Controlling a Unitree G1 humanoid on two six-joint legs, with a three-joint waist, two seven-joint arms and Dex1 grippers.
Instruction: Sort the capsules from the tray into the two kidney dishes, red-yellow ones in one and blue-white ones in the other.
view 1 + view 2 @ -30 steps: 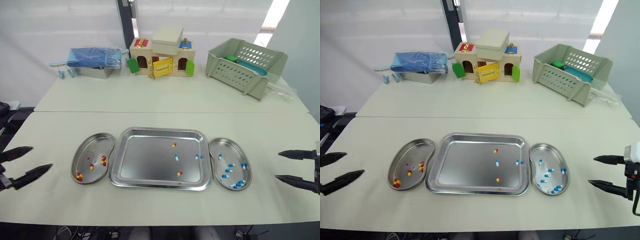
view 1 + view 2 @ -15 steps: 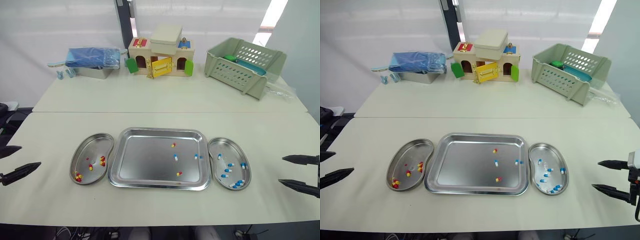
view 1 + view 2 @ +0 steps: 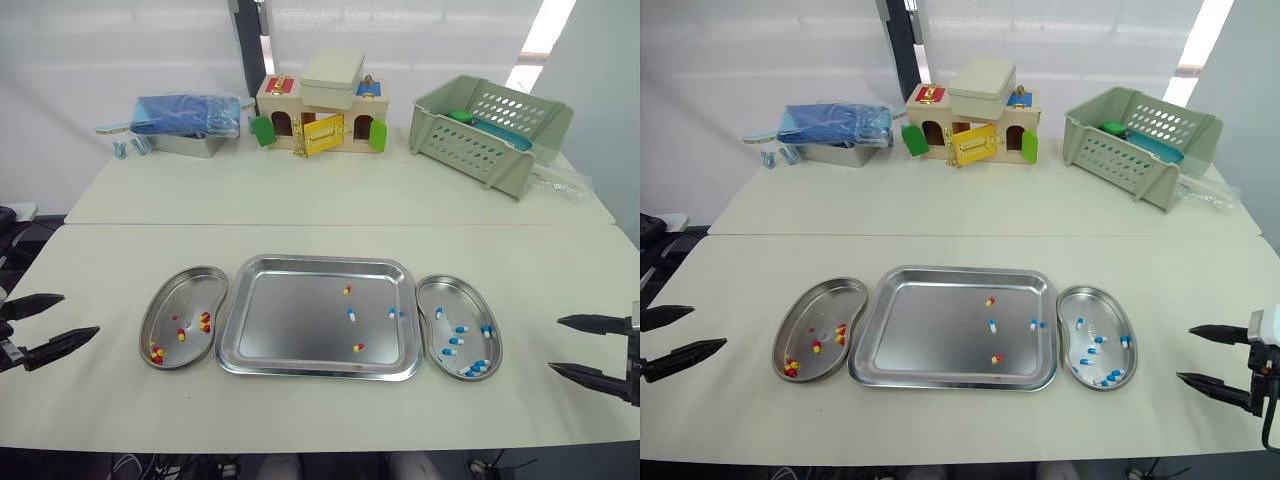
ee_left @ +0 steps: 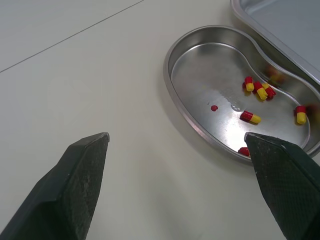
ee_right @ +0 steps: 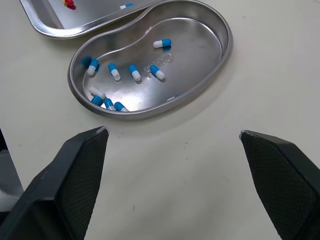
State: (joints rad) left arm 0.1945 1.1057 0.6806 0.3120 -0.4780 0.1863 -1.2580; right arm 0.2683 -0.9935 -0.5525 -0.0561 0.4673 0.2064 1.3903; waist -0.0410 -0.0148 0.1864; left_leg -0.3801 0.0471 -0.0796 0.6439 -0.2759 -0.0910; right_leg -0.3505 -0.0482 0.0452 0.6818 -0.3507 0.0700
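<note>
- The flat, shiny steel tray (image 3: 270, 320) sits in the middle of the white bench (image 3: 320, 250). We count four little capsules left in it.
- From the middle of the tray, one red-yellow capsule (image 3: 347, 290) lies at 1 o'clock. The other red-yellow capsule (image 3: 359, 348) lies at 5 o'clock.
- One blue-white capsule (image 3: 352, 313) lies close by at 3 o'clock. The far blue-white capsule (image 3: 396, 313) is also at 3 o'clock, near the tray's rim.
- The left steel kidney dish (image 3: 170, 300) is just beside the tray at 9 o'clock and holds red-yellow ones. The right steel kidney dish (image 3: 465, 305) is just beside the tray at 3 o'clock and holds blue-white ones.
- Our left gripper (image 3: 80, 313) hangs past the left dish at 9 o'clock. Its fingers are wide apart and it holds nothing.
- Our right gripper (image 3: 553, 343) hangs past the right dish at about 4 o'clock. Its fingers are also wide apart and it holds nothing.
- We think the job is mostly done, and the next step is to pick up one more capsule.
- To do it well, we should use the arm on the same side as the right dish for that colour.
- We should come down from above with one finger on each long side of the capsule.
- We should squeeze softly, because a small round thing may slip on smooth steel.
- Then we lift it over the rims and let go low in the dish, so it does not bounce out.
</note>
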